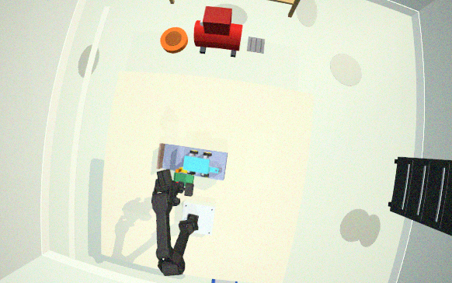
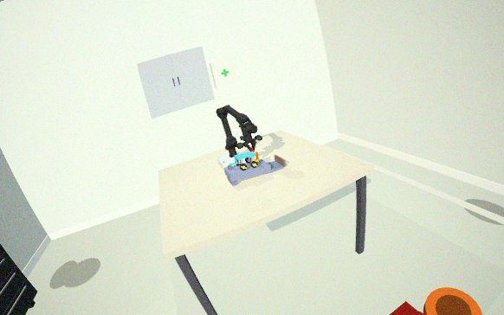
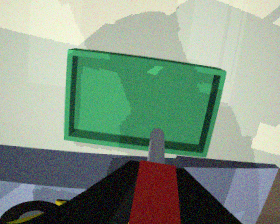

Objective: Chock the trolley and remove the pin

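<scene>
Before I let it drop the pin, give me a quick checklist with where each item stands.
1. Stop pin gripped by the gripper: ok.
2. Pin clear of the trolley: ok.
3. Green tray upright and ready to receive it: ok.
4. Trolley standing on the ramp: ok.
5. Chock touching the wheel: cannot tell, too small.
6. Gripper open and away: not ok, shut on the pin.
</scene>
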Controlling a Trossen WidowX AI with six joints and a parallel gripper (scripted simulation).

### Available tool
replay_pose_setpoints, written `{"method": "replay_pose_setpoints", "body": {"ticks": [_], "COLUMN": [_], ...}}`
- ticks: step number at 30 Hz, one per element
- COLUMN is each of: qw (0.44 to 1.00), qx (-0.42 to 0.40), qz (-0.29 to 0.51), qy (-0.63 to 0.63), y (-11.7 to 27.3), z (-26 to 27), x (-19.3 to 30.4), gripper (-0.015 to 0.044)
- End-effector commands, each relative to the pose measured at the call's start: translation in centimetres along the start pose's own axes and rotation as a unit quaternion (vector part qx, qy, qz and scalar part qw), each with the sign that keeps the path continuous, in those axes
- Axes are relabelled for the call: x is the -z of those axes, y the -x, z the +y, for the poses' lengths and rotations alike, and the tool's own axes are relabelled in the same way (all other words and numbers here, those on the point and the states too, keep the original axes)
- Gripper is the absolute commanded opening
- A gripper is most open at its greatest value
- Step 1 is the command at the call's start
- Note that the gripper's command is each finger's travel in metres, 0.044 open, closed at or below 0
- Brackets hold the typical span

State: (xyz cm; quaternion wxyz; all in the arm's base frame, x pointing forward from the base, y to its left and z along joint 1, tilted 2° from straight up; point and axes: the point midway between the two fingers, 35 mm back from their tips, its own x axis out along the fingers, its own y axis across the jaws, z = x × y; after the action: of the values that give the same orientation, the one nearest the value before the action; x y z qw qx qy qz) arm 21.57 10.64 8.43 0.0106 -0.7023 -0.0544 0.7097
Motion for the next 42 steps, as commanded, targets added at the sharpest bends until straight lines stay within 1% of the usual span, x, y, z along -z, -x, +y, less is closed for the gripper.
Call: {"method": "replay_pose_setpoints", "body": {"ticks": [1, 14, 19, 26, 42], "qw": [0.999, 0.999, 0.999, 0.999, 0.999], "qx": [0.037, 0.046, 0.047, 0.046, 0.046], "qz": [-0.002, -0.001, -0.001, -0.001, -0.001], "qy": [0.001, 0.001, 0.001, 0.001, 0.001], "y": [-1.3, -5.3, -5.7, -5.7, -6.0], "z": [-0.3, -1.9, -2.1, -1.8, -0.7], "x": [-0.1, -0.2, -0.3, -0.2, -0.1], "gripper": [0.0, 0.0, 0.0, 0.0184, 0.019]}}
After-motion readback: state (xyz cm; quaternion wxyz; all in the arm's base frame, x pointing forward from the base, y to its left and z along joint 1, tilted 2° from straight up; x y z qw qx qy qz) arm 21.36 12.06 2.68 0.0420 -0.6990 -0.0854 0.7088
